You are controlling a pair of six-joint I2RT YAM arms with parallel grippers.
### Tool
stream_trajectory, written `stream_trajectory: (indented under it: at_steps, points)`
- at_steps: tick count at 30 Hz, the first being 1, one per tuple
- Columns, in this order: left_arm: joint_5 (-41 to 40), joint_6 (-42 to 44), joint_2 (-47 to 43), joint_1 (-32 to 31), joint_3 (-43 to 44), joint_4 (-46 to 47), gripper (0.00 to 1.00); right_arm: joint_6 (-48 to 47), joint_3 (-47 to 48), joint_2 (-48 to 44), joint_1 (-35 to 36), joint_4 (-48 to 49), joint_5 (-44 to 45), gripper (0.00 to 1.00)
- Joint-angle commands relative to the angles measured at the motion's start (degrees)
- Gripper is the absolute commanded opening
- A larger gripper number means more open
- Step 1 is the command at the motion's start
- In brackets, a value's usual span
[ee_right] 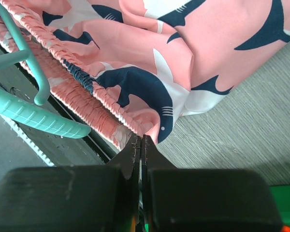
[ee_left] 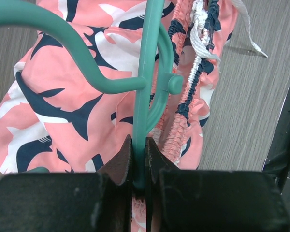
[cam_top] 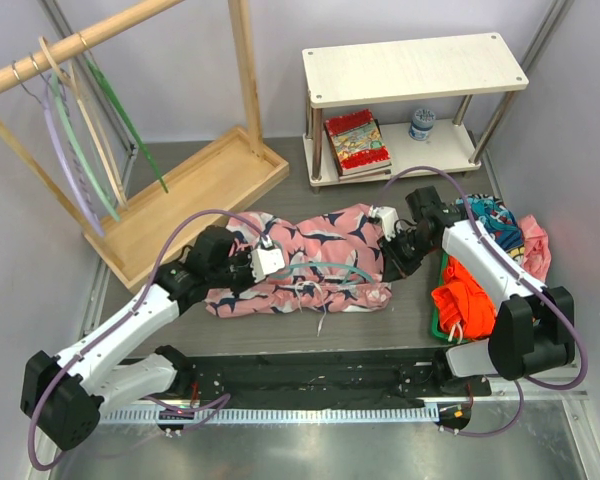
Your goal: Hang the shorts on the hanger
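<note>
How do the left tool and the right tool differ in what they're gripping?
The left tool is clamped on the hanger, on its thin teal bar; the right tool pinches the shorts at the elastic waistband edge. The left tool sits at the shorts' left end, the right tool at their right end. Both are shut.

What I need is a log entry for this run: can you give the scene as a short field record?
garment: pink fabric shorts with navy and white print, bunched on the grey table
hanger: thin teal plastic hanger, held up over the shorts near the waistband
left claw: shut on the hanger's bar
right claw: shut on the shorts' edge
task state: shorts not yet hung
</note>
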Motion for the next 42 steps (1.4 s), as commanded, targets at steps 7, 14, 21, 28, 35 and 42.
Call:
stream_trajectory:
  at_steps: [7,14,21,28,35,42]
  points:
    - [-8.5,-0.2,4.2,0.8,2.8,-3.9,0.0,-3.7,2.7,-2.5,-1.6,-2.5,3.9,0.01]
    - [-11.9,-4.9,9.3,-1.3,6.8,-3.9,0.0,-5.5,4.2,-4.7,-1.1,-4.9,2.7,0.01]
    - [-13.7,-3.8,9.0,-1.5,6.1,-2.9,0.0,-5.1,2.9,-4.7,-0.9,-4.2,3.7,0.01]
    - [-18.5,-1.7,8.7,-10.3,7.2,-1.6,0.0,-2.6,11.4,0.9,-0.6,-7.2,-0.3,0.01]
    - [-19.3,-6.2,12.1,-13.5,14.0,-1.7,0.0,-1.4,12.1,1.0,2.9,-8.4,-1.2,0.01]
    - [-15.5,-7.1,9.5,-15.0,17.8,-1.8,0.0,-2.0,19.1,2.4,4.2,-8.7,-3.0,0.3]
